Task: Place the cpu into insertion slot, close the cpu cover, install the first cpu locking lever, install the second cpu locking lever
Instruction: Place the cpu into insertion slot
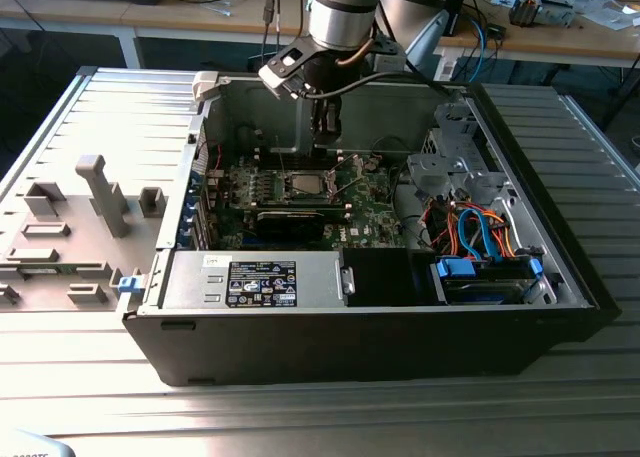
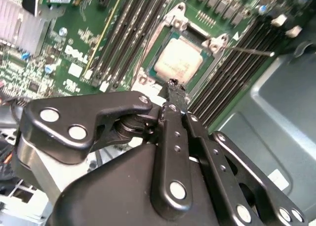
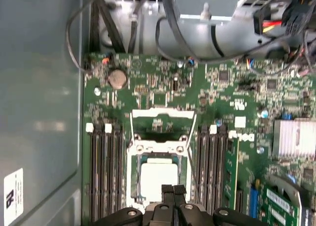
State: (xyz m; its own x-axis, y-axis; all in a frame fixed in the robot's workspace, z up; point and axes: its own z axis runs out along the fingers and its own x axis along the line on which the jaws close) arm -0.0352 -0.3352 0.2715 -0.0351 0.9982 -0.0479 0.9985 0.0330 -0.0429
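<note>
Silver-grey metal of the cpu [image 3: 159, 179] is seen seated flat in the insertion slot [image 3: 132, 186], with the cpu cover [image 3: 163, 112] swung open just beyond the slot's rim on the side away from the gripper [image 3: 173, 189]. Placing is judged done and cover closing is judged in hand, which calls for the thin frame's free edge to be caught and tipped over the slot. The gripper is held just above the slot's nearer rim, clenched on nothing; memory slots [image 3: 103, 176] crowd both flanks, so open room is judged mainly above.
</note>
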